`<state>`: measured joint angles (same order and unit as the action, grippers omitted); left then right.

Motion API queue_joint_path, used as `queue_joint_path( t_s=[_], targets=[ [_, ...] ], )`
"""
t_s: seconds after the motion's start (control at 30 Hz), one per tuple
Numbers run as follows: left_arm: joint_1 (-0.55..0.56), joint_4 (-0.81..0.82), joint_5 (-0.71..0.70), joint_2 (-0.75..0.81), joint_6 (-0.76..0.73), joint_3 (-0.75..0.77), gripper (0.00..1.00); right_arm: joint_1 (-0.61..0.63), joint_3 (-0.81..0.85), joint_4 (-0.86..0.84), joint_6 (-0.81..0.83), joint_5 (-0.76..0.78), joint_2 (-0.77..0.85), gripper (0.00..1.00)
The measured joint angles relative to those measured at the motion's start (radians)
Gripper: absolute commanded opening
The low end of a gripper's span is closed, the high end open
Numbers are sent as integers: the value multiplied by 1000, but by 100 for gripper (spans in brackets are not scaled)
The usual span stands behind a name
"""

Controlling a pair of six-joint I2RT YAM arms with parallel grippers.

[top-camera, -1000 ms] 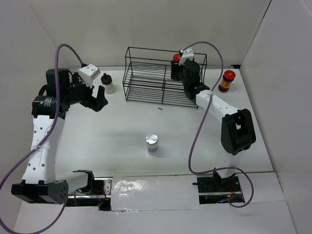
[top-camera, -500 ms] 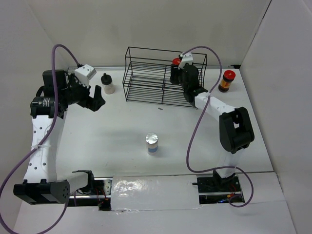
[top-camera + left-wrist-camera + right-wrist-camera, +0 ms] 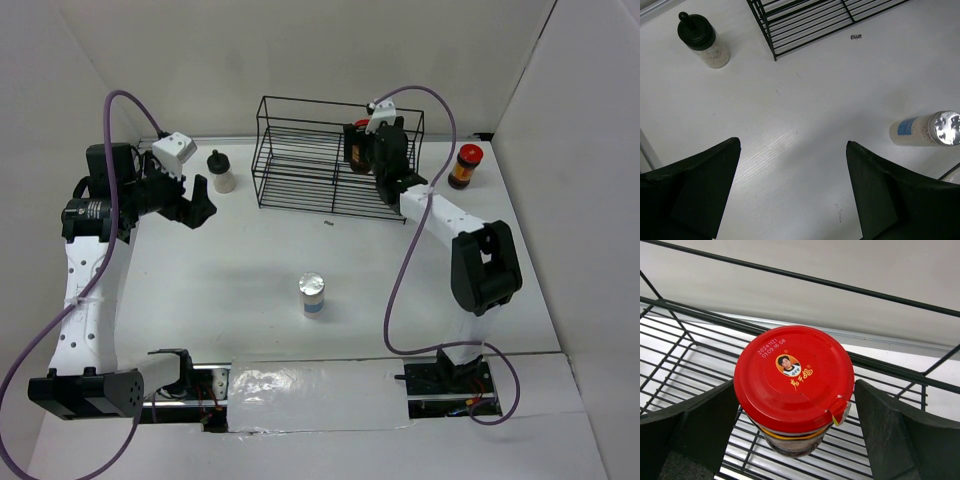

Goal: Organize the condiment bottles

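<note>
Straddling the upright red-lidded jar [image 3: 794, 377] in the rack [image 3: 890, 292] with right gripper [image 3: 795, 385] wide (left gripper [image 3: 792, 145] wide too, nearer black-capped bottle [image 3: 702, 40]).

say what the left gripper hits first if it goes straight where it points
The left gripper would probably meet bare table, between the black-capped bottle and the blue-labelled bottle; neither looks in line, depth unclear.

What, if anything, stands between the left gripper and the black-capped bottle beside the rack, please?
Nothing visible does: only bare table lies between the open left gripper and the black-capped bottle, which stands clear of the wire rack corner.
</note>
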<state>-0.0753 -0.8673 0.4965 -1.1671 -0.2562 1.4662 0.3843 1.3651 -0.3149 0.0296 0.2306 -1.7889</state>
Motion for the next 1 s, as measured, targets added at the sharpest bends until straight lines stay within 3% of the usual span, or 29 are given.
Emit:
queue_joint_path(
  t_s=[0.2, 0.43, 0.5, 0.53, 0.57, 0.67, 0.7, 0.73, 0.77, 1.0],
  targets=[
    [0, 0, 7, 0, -1, 0, 99, 5, 6, 94, 21, 18, 68, 100],
    [0, -6, 23, -3, 1, 17, 99, -8, 11, 206, 65, -33, 306, 100],
    [-1, -7, 31, -3, 2, 26, 99, -27, 9, 223, 69, -52, 395, 67],
    [-1, -6, 34, -3, 2, 28, 99, -47, 8, 228, 64, -58, 442, 44],
    [-1, -6, 35, -2, 2, 28, 99, -72, 7, 229, 60, -59, 485, 2],
    [-1, -6, 37, -2, 2, 28, 99, -164, 6, 234, 17, -38, 573, 0],
    [-1, -6, 37, -2, 2, 28, 99, -198, 6, 238, 0, -18, 588, 18],
    [-1, -5, 37, -2, 2, 28, 99, -229, 6, 246, -25, -1, 593, 51],
    [-1, -4, 37, -3, 2, 28, 99, -291, 6, 270, -60, 25, 584, 99],
    [-2, 2, 39, -32, 2, 34, 99, -503, -55, 346, -212, 77, 431, 100]
  ],
)
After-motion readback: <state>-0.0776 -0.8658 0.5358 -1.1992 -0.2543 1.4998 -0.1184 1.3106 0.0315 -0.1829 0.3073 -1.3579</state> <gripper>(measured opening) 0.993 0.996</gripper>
